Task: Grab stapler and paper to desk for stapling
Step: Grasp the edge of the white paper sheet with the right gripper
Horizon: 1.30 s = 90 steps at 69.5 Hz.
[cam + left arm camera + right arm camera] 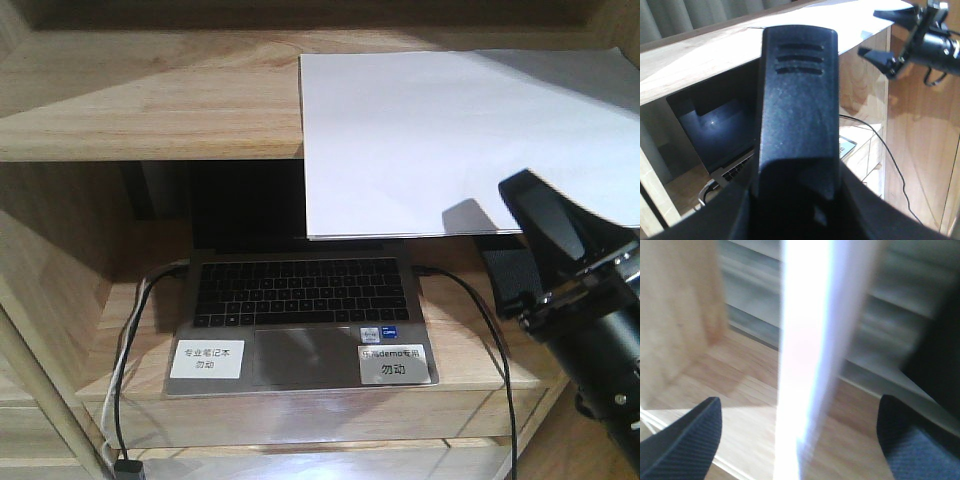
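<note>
Straddling paper (805, 365) edge-on, overhanging above laptop (300, 300), with right gripper (797, 405) spread wide; clamping stapler (797, 100) in left gripper (795, 212).

The paper (470, 130) runs off the front view's right edge, hiding the right side of the laptop (300, 290) screen. At the right wrist it blurs to a white streak between the fingers (685, 440) of the right gripper (797, 405), which are cut off below. The left gripper (797, 100) has its own camera filled by the stapler, so its jaw spacing cannot be told.
</note>
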### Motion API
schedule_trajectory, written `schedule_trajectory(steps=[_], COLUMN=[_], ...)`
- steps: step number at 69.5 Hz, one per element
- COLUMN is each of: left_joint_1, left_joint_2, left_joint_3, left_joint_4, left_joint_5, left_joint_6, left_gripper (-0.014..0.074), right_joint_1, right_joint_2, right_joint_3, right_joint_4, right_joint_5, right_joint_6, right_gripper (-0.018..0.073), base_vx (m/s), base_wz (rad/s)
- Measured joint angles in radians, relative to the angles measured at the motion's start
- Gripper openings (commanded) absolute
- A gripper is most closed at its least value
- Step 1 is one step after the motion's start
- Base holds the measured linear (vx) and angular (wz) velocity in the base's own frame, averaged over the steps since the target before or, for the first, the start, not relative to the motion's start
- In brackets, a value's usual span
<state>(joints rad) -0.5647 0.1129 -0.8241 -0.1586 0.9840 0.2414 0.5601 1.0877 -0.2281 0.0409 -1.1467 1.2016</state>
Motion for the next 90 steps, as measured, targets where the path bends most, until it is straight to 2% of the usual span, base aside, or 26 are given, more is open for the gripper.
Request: schedule_trajectory(steps=[16, 38, 62, 67, 74, 90], left_joint_1=[0.000, 0.000, 0.000, 0.000, 0.000, 0.000], left_joint_2=[0.000, 0.000, 0.000, 0.000, 0.000, 0.000], left_joint_3=[0.000, 0.000, 0.000, 0.000, 0.000, 0.000], left_joint_4=[0.000, 0.000, 0.000, 0.000, 0.000, 0.000], left_joint_5=[0.000, 0.001, 0.000, 0.000, 0.000, 0.000], left_joint_6=[0.000, 0.000, 0.000, 0.000, 0.000, 0.000], left_gripper=[-0.0006, -0.0006, -0.0006, -0.0006, -0.0006, -0.0006], right_joint_1=[0.000, 0.000, 0.000, 0.000, 0.000, 0.000], right_joint_2=[0.030, 0.073, 0.073, 0.073, 0.073, 0.073], right_joint_3=[-0.029, -0.040, -0.099, -0.099, -0.099, -0.099], right_joint_4=[0.053, 0.105, 0.107, 0.107, 0.107, 0.116], right_joint_5=[-0.006, -0.005, -0.007, -0.007, -0.007, -0.007], right_joint_6=[-0.059, -0.065, -0.071, -0.071, -0.071, -0.071], right_gripper=[0.0594, 0.0594, 0.0568, 0.0528, 0.0417, 0.0045], base_vx=[0.00, 0.00, 0.00, 0.00, 0.00, 0.00], base_wz=[0.00, 0.00, 0.00, 0.00, 0.00, 0.00])
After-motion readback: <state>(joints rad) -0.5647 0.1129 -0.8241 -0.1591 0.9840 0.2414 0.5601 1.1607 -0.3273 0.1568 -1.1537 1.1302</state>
